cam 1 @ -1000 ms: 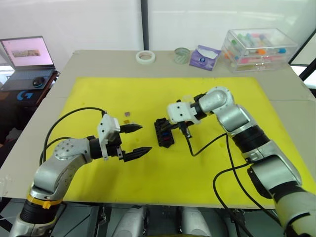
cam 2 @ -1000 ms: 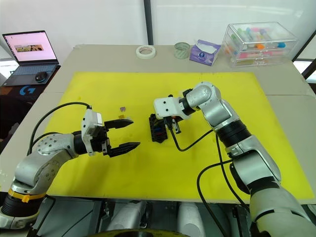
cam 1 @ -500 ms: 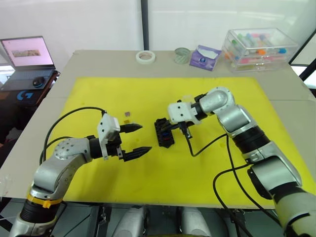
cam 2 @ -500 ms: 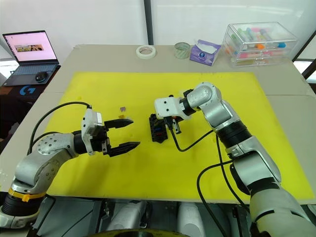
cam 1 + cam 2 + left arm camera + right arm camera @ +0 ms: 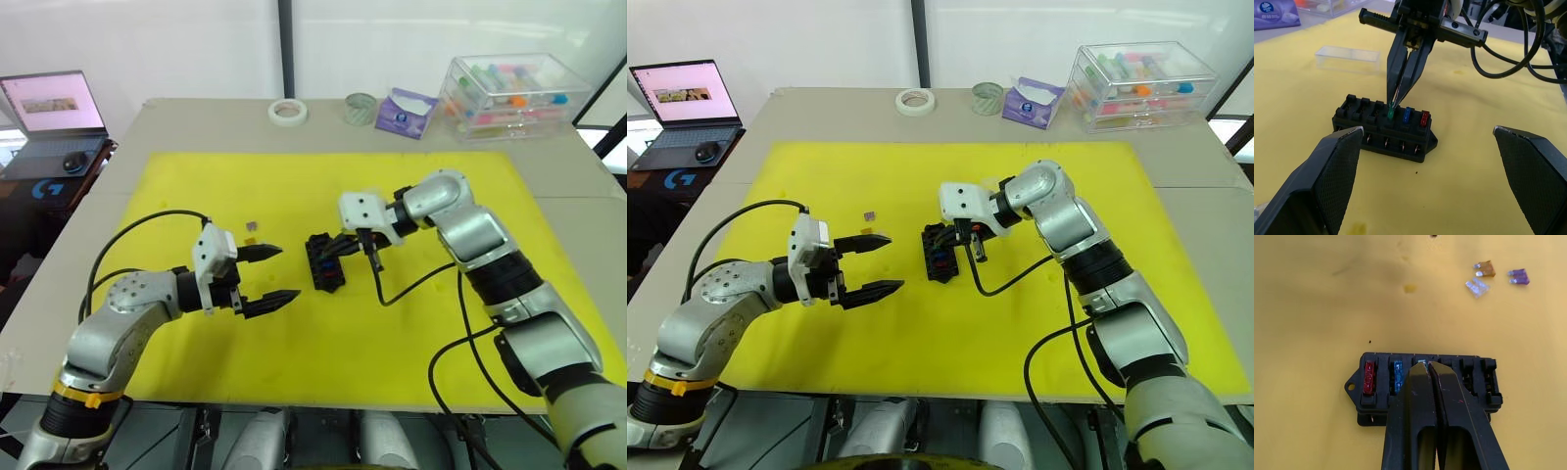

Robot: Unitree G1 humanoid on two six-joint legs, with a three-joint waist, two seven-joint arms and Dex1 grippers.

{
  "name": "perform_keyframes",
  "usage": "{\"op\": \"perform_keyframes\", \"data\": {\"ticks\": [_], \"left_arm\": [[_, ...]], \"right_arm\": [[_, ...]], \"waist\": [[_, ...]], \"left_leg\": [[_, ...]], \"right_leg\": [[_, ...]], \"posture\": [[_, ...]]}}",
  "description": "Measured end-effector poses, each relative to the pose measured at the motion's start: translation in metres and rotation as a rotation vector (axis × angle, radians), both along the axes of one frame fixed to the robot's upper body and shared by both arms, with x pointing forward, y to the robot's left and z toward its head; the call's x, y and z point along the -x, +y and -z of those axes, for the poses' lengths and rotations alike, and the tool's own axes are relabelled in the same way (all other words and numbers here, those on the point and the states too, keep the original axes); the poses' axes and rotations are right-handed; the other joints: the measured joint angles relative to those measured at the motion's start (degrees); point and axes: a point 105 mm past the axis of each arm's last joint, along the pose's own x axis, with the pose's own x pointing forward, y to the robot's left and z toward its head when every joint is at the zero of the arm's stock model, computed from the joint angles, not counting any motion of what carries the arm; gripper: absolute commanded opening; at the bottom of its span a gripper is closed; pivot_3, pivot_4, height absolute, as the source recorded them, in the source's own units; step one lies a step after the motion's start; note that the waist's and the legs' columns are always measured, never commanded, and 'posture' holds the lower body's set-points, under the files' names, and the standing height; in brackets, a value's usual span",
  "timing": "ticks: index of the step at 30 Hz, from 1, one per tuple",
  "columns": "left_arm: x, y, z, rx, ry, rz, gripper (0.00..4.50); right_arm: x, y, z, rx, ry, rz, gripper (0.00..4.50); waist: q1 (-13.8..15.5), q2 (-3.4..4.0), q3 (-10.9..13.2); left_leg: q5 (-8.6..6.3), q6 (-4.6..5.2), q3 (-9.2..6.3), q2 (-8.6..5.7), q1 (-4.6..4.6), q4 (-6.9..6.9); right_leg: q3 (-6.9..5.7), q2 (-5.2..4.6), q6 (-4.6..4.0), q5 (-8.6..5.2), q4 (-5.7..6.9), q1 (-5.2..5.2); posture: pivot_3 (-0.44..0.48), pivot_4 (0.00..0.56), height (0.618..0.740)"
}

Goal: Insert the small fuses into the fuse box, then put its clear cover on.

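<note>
The black fuse box (image 5: 324,262) lies mid-mat. A red fuse (image 5: 1424,119) and a blue fuse (image 5: 1406,114) sit in its slots, and a green fuse (image 5: 1390,114) sits in the slot beside them. My right gripper (image 5: 1391,105) reaches down from the box's right side, shut with its tips at the green fuse's top. My left gripper (image 5: 284,274) hovers open to the left of the box, empty. Amber (image 5: 1485,269), purple (image 5: 1518,277) and grey (image 5: 1476,286) fuses lie loose on the mat. The clear cover (image 5: 1347,58) rests on the mat behind the box.
A yellow mat (image 5: 245,186) covers the table. Along the far edge stand a white tape roll (image 5: 287,112), a green roll (image 5: 360,108), a purple packet (image 5: 407,113) and a large clear box of tubes (image 5: 514,93). A laptop (image 5: 54,103) sits far left. The right arm's cable (image 5: 411,284) trails over the mat.
My right wrist has risen slightly while its fingertips stay at the fuse box. The left arm has not moved.
</note>
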Motion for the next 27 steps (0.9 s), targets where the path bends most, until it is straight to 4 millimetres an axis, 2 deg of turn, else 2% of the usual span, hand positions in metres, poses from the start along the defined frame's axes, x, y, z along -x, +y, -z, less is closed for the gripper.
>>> {"op": "perform_keyframes", "data": {"ticks": [22,27], "left_arm": [[-0.0044,0.0016,-0.0021,-0.013,-0.025,0.015,4.5],[-0.0079,-0.0064,-0.0041,-0.01,-0.065,0.034,4.5]], "right_arm": [[0.0035,-0.0022,-0.01,-0.026,-0.006,0.0,0.03],[0.0043,-0.0022,-0.0065,-0.019,-0.002,-0.003,0.03]], "waist": [[0.1,0.0,0.0],[0.1,-0.01,0.0]], "left_leg": [[0.0,0.0,0.0,0.0,0.0,0.0],[0.0,0.0,0.0,0.0,-0.01,0.0]], "right_leg": [[0.0,0.0,0.0,0.0,-0.01,0.0],[-0.01,0.0,0.0,0.0,-0.01,0.0]], "posture": [[0.0,0.15,0.74],[0.0,0.15,0.74]]}}
